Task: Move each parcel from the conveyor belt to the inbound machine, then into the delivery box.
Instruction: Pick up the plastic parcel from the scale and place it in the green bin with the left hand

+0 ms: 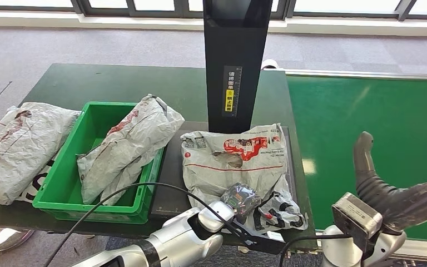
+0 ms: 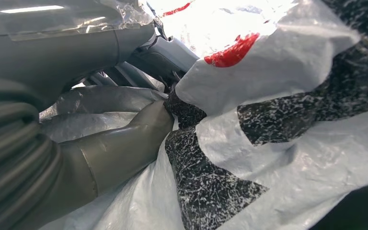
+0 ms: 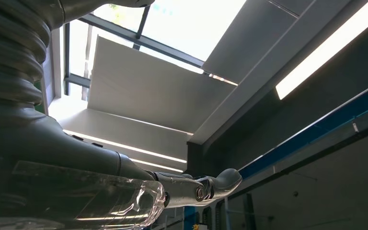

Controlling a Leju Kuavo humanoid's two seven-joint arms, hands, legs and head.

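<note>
The parcel (image 1: 233, 161), a crumpled white bag with red and black print, is lying on the scanner plate (image 1: 169, 167) below the black post (image 1: 235, 61), its near end bunched up short of the table edge. The left hand (image 1: 239, 199) is gripping that near end; wrinkled plastic is hiding most of its fingers (image 2: 120, 153). The right hand (image 1: 392, 186) is hanging over the green belt (image 1: 367, 122), holding nothing, fingers apart. Another parcel is sticking out of the green bin (image 1: 61, 189), and a third is lying far left, cut off.
</note>
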